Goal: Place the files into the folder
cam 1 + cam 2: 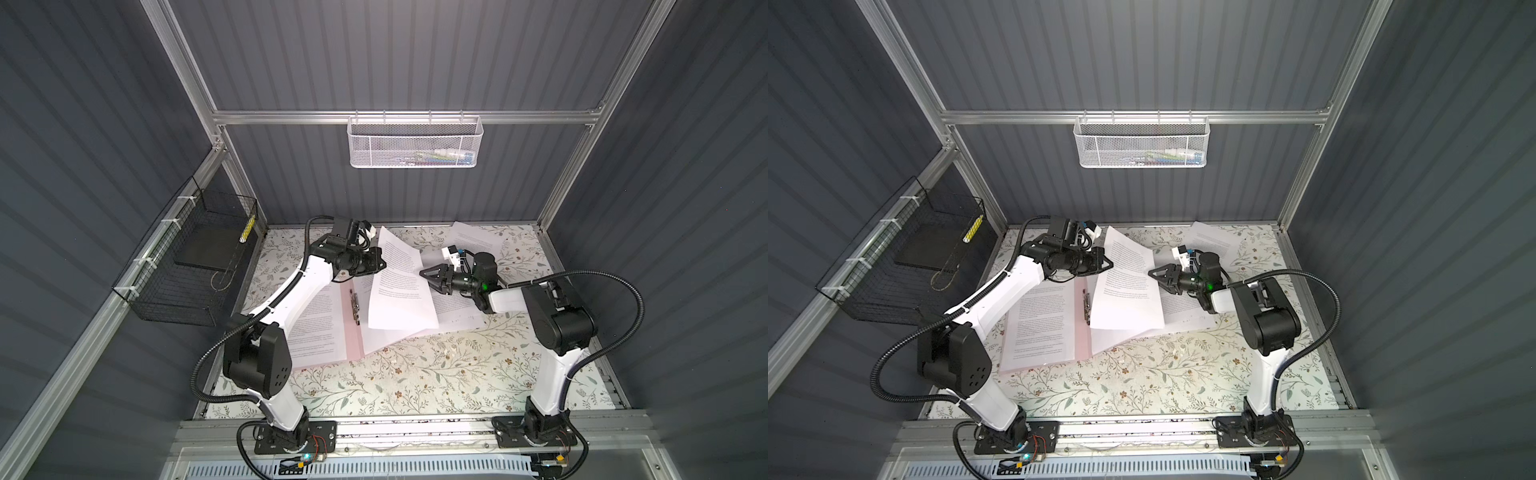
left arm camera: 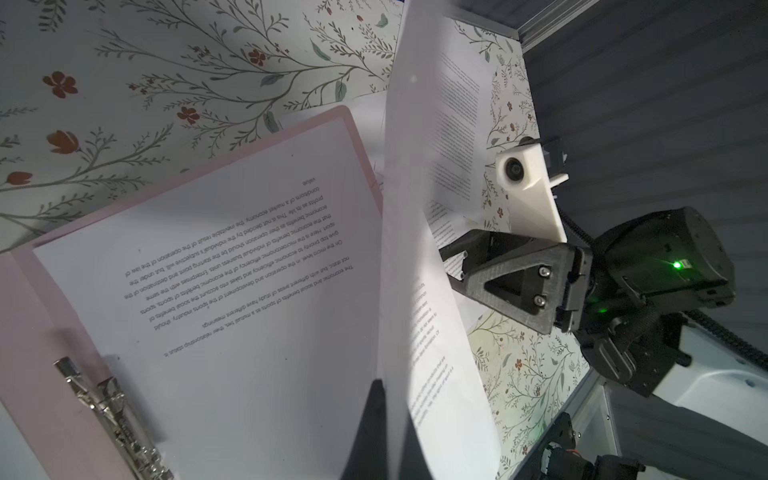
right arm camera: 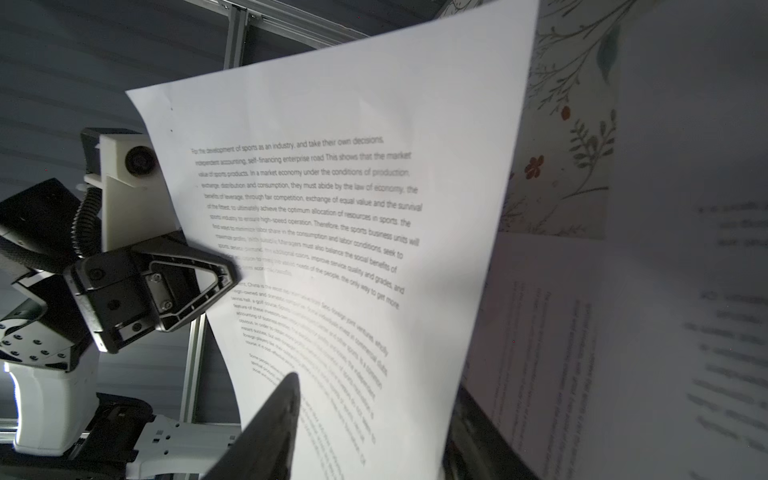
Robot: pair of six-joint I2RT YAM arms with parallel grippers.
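Centre of both top views: one sheet (image 1: 399, 286) of the files raised and tilted above the open pink folder (image 1: 352, 345), far corner curling upward. At the sheet's left edge, left gripper (image 1: 381, 264), jaws pinched fully closed on the paper. At its right edge, right gripper (image 1: 428, 280), jaws partly apart astride the paper, no firm hold discernible. Folder flat on the floral desk (image 1: 415, 374), silver clip (image 1: 354, 305) along the spine; left-leaf page (image 1: 322, 336) partly hidden behind the left arm, right leaf mostly covered by the raised sheet. A further page (image 1: 478, 237) at upper right of the desk, another page (image 1: 457, 311) cut off beneath the right gripper; print too small to read there. Right wrist view: nearest paper at frame right blurred.
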